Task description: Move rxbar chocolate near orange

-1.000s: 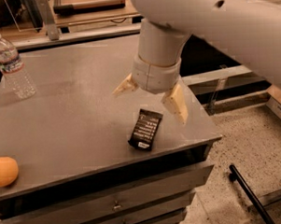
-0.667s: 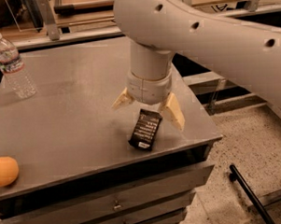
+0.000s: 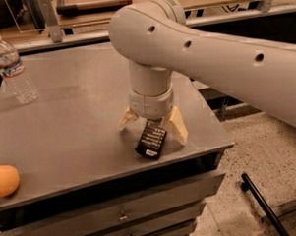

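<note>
The rxbar chocolate (image 3: 151, 140), a flat black-wrapped bar with white lettering, lies on the grey table (image 3: 74, 123) near its front right corner. My gripper (image 3: 153, 127) points straight down over the bar's far end, its two cream fingers (image 3: 178, 126) spread wide to either side of the bar, open and not gripping. The orange (image 3: 4, 181) sits at the table's front left edge, far from the bar.
A clear plastic water bottle (image 3: 12, 69) stands at the table's back left. Drawers (image 3: 123, 217) run under the tabletop. A black rod (image 3: 262, 206) lies on the speckled floor at right. Shelving and rails stand behind the table.
My arm has swung left and come down, so the gripper now straddles the far end of the bar. The bar and the orange have not moved.
</note>
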`<move>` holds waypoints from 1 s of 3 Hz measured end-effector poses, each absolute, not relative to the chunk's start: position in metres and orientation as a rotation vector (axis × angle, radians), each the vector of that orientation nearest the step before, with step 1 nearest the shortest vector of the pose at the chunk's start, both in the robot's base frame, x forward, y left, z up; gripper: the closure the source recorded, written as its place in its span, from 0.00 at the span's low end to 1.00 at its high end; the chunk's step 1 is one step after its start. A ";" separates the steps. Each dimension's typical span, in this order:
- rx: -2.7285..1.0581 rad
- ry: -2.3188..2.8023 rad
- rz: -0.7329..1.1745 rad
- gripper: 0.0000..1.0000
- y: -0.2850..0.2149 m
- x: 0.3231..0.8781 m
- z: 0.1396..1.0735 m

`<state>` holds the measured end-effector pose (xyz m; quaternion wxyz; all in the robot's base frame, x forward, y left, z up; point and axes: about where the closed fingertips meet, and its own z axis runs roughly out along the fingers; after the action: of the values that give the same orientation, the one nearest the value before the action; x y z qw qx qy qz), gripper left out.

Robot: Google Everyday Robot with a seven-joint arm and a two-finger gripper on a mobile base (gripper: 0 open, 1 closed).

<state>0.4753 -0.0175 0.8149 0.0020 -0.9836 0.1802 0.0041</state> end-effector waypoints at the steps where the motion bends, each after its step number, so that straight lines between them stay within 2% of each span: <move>1: -3.082 0.564 0.007 0.36 -0.016 0.476 0.815; 3: -3.082 0.564 0.006 0.83 -0.016 0.476 0.827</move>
<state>0.4762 -0.0162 0.8267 0.0045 -0.9837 0.1799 0.0020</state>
